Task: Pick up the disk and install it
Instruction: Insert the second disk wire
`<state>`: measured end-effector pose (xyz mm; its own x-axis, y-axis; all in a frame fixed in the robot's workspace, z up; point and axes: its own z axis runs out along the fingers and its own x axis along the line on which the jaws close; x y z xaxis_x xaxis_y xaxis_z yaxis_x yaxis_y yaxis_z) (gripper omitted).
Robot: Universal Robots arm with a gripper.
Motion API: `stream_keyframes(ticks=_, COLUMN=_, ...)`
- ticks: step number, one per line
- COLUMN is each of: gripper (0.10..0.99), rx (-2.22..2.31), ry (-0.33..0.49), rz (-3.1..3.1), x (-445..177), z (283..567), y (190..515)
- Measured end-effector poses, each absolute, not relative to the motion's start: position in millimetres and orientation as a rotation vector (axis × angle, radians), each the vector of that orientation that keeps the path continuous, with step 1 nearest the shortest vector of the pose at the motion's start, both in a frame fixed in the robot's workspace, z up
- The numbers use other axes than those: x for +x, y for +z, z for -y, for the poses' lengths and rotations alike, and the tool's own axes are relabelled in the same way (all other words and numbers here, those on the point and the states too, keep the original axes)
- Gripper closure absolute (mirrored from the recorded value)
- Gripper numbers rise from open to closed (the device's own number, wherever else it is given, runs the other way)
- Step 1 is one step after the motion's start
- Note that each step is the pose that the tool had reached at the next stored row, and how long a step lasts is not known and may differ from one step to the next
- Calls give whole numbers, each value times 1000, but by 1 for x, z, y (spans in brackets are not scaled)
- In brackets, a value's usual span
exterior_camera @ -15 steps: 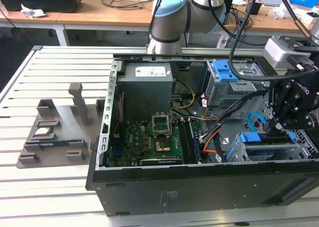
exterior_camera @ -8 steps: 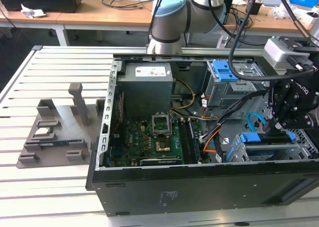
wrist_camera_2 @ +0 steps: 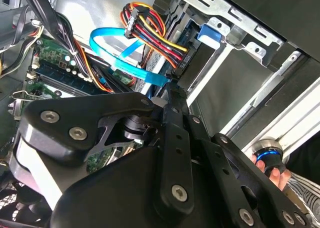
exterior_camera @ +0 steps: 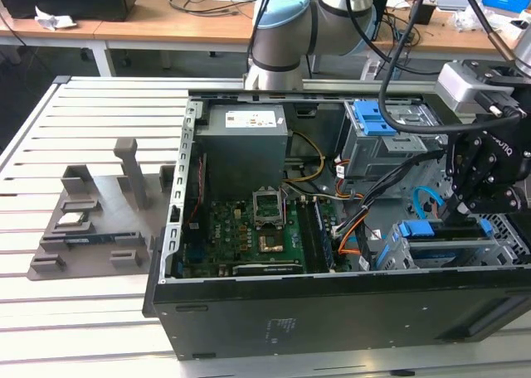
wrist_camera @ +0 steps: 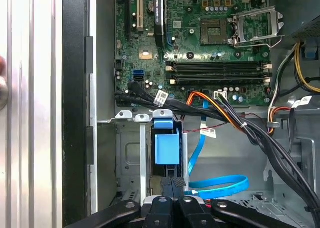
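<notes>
Gripper (exterior_camera: 465, 215) above the drive cage (exterior_camera: 498, 244) inside the open computer case (exterior_camera: 332, 303); fingers (wrist_camera: 172, 185) closed, apparently pressing on the disk (wrist_camera: 166, 147) standing edge-up in the cage slot.

Even, bright room light, soft shadows inside the computer case (exterior_camera: 332, 303). Glare on white desk (exterior_camera: 75, 312) slats. Second wrist view foreground slightly blurred.
</notes>
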<state>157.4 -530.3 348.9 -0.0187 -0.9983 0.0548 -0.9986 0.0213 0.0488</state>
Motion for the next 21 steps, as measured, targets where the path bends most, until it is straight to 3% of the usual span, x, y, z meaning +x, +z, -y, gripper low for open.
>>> stream_keyframes(ticks=17, gripper=980, rx=2147, ry=4, rz=2190, x=157, z=530, y=342)
stream_keyframes(ticks=21, gripper=914, rx=2147, ry=5, rz=2190, x=157, z=530, y=348)
